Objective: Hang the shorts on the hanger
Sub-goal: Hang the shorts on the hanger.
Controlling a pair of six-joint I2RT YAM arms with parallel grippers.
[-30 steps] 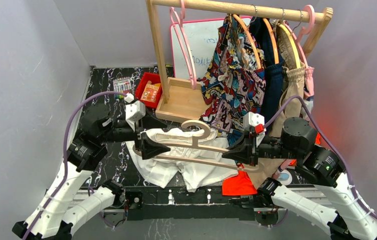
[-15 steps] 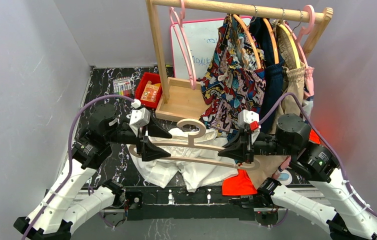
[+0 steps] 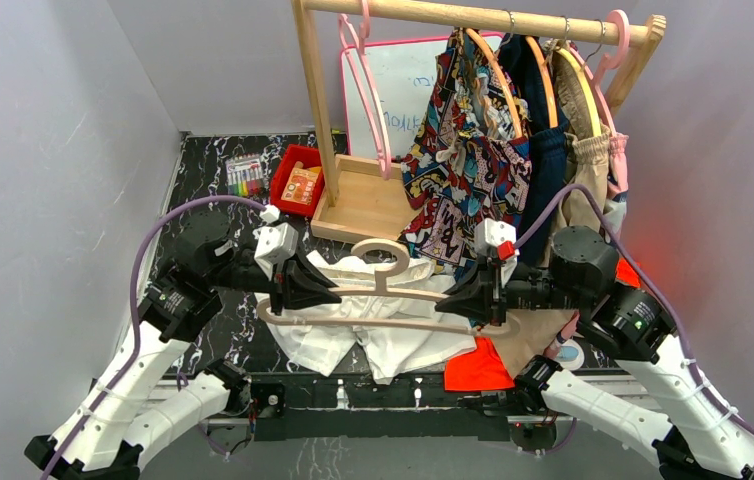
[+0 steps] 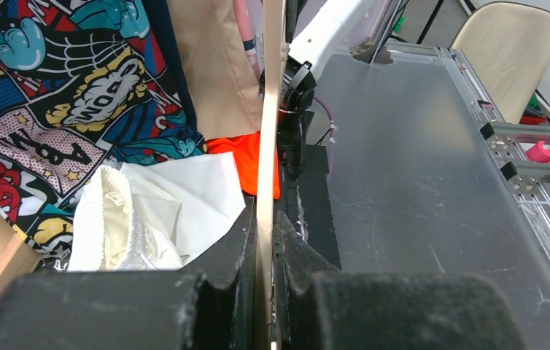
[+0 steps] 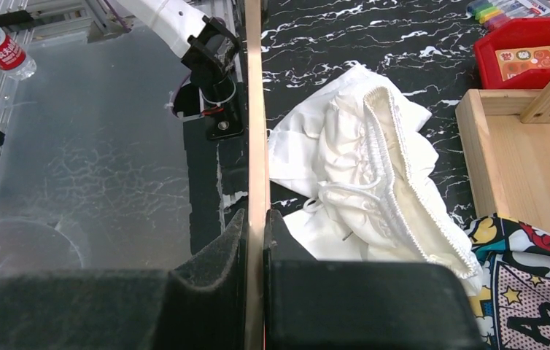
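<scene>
1. Black marbled table (image 3: 208, 190), enclosed by plain grey walls; I view it from overhead and through both wrist cameras.
2. I find the shorts (image 3: 328, 345) lying crumpled on the table near its front edge, between the two arms. The right wrist view shows the shorts (image 5: 359, 168) with the gathered waistband uppermost and a drawstring loose on the cloth. The left wrist view shows the shorts (image 4: 177, 211) bunched beside the comic-print garment (image 4: 53, 109).
3. The hanger (image 3: 383, 324) is held level above the shorts, hook pointing toward the rack. I see none of the shorts threaded onto it.
4. The left gripper (image 3: 325, 296) clamps the hanger's left end. Its wrist camera shows both jaws closed tight on the thin edge of the hanger (image 4: 268, 146).
5. The right gripper (image 3: 445, 300) clamps the right end, jaws likewise closed on the hanger (image 5: 254, 109).
6. An orange cloth (image 3: 478, 370) lies just right of the shorts at the front edge.
7. Behind stands the wooden rack (image 3: 318, 110), carrying a pink hanger (image 3: 368, 90) and several hung garments.
8. A red tray (image 3: 298, 180) and a pack of markers (image 3: 245, 175) sit left of the rack base.
</scene>
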